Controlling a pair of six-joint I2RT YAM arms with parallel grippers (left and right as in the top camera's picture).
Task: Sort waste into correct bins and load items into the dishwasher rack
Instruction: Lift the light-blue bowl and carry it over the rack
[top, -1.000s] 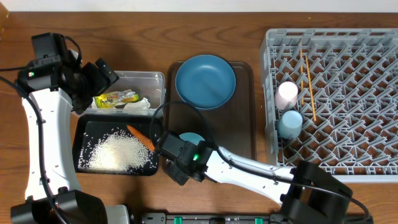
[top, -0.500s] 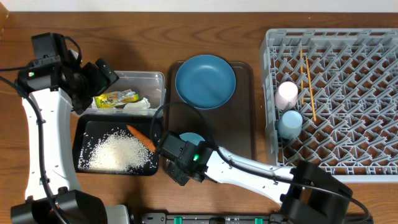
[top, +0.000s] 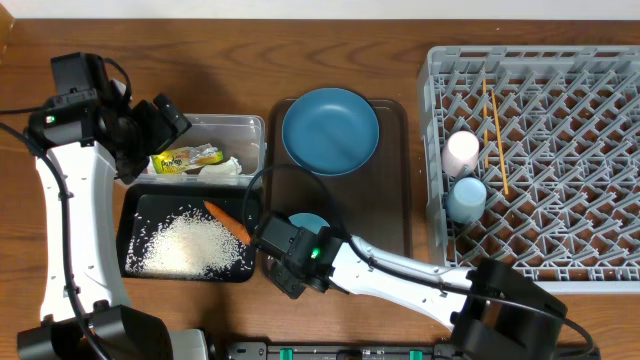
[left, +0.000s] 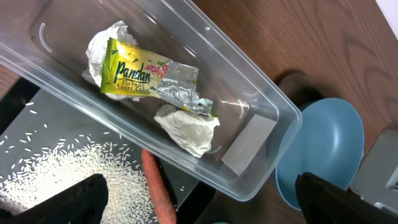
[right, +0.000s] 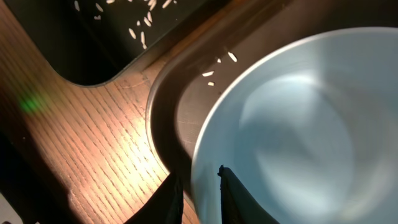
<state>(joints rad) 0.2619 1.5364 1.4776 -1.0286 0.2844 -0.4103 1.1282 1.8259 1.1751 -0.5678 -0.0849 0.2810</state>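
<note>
Though searched for change over the last second, shows none at all: same pose for both arms, same lie for every object. Straddles the near rim of the pale-blue bowl (right: 298, 137) with the right tool (right: 199, 186), one finger outside over the brown serving tray (right: 185, 107), the other inside the basin. Leaves only a narrow gap between the jaws; cannot tell whether clamped or merely poised (no pad contact visible from the wrist view). Reads, as a guess, like a pause at the grasp, with the lift toward the dishwasher rack (top: 560, 150) not yet begun. Holds the left tool (left: 199, 186) spread wide and empty above the bins. Finds the sorting apparently done: snack wrapper (left: 146, 71) and crumpled tissue (left: 186, 127) inside the clear box (top: 232, 120); carrot (top: 228, 222) and rice (top: 190, 245) on the black tray (top: 128, 235) beside it. Spots a few stray grains (right: 219, 65) on the serving tray next to the bowl. Counts the pink cup (top: 461, 150), the light-blue cup (top: 466, 197) and two chopsticks (top: 492, 125) already in the rack, toward its left side. Leaves the bowl and the dark-blue plate (top: 330, 130), both on the serving tray, for loading. Calls for a firm pinch on that thin rim before any lift, given the risk of the bowl tipping out.
</note>
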